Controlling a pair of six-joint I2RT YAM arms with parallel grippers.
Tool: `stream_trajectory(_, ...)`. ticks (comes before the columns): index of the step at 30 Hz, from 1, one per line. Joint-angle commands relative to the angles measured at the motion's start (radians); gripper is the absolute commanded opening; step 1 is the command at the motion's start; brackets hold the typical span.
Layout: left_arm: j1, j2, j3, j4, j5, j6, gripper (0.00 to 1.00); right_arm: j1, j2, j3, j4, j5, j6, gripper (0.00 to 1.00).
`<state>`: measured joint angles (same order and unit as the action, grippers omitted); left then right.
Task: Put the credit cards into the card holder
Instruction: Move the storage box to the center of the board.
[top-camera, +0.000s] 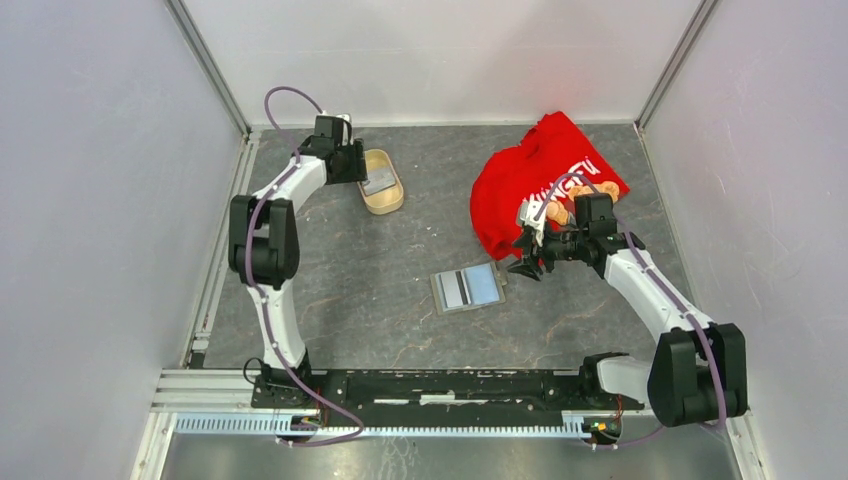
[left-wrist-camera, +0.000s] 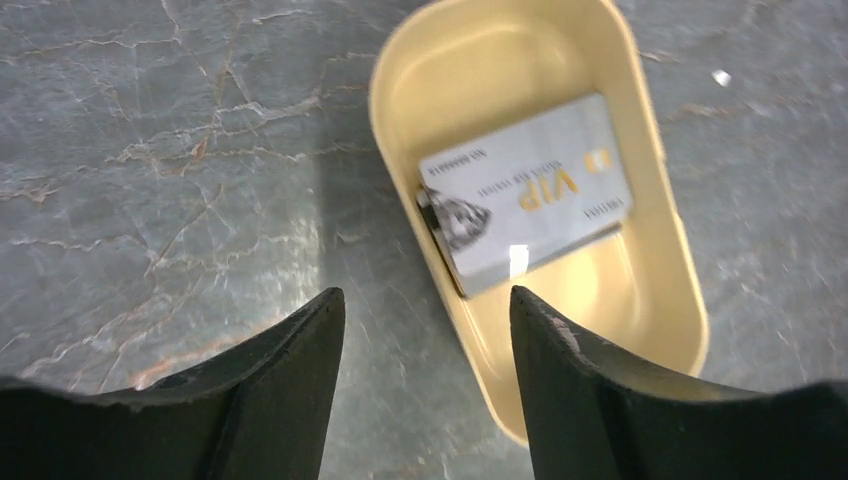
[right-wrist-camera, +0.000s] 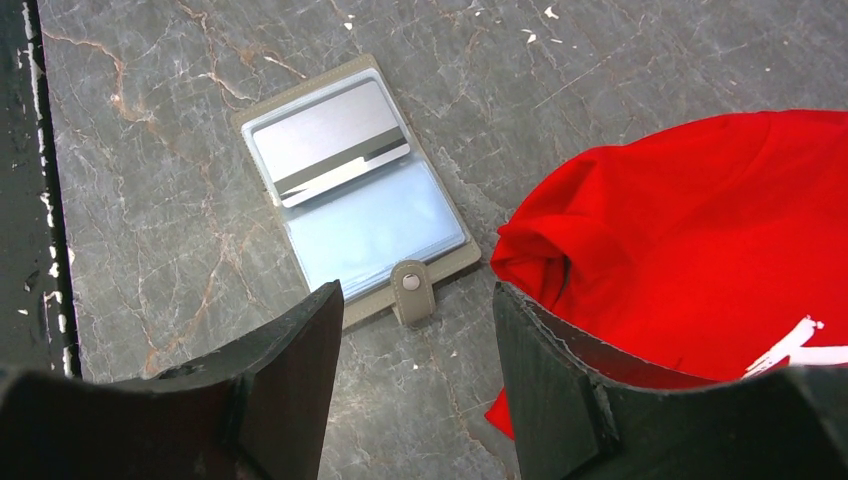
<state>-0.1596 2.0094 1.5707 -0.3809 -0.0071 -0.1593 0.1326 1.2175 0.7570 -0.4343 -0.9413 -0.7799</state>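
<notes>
Plainly, the credit cards (left-wrist-camera: 540, 185) are seen lying in the beige oval tray (left-wrist-camera: 400, 60) at the far left of the counter (top-camera: 380, 320). A pale silver card marked VIP is stacked on a dark card (left-wrist-camera: 432, 208), of which only an edge is shown. The card holder (right-wrist-camera: 355, 195) is laid open and flat near the middle of the counter, well apart from the tray. Its shiny pale pockets are turned up, a dark stripe is seen across one half, and a snap tab juts from one edge. The left hand (left-wrist-camera: 428, 305) is held over the counter just beside the tray's rim, its fingers parted with nothing gripped between them. The right hand (right-wrist-camera: 418, 300) is poised above the holder's tab side, likewise spread and empty, and a crumpled red shirt (right-wrist-camera: 700, 230) is heaped near the holder.
</notes>
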Motion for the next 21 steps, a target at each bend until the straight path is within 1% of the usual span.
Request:
stream_trajectory(1,0.017,0.085,0.105,0.038,0.041,-0.159,0.65,-0.001,0.016,0.015,-0.001,-0.008,-0.008,0.64)
stream_trajectory(3,0.017,0.114,0.121,0.036,0.021,-0.183,0.64,-0.002,0.023,0.015,-0.003,-0.004,-0.009,0.64)
stream_trajectory(6,0.017,0.135,0.126,0.031,-0.026,-0.205,0.60,-0.001,0.030,0.015,-0.004,-0.002,-0.011,0.64)
stream_trajectory(10,0.016,0.150,0.113,0.030,-0.027,-0.213,0.52,-0.001,0.043,0.017,-0.009,-0.001,-0.013,0.64)
stream_trajectory(21,0.015,0.118,0.044,0.014,-0.008,-0.199,0.21,-0.002,0.048,0.025,-0.033,-0.010,-0.028,0.64)
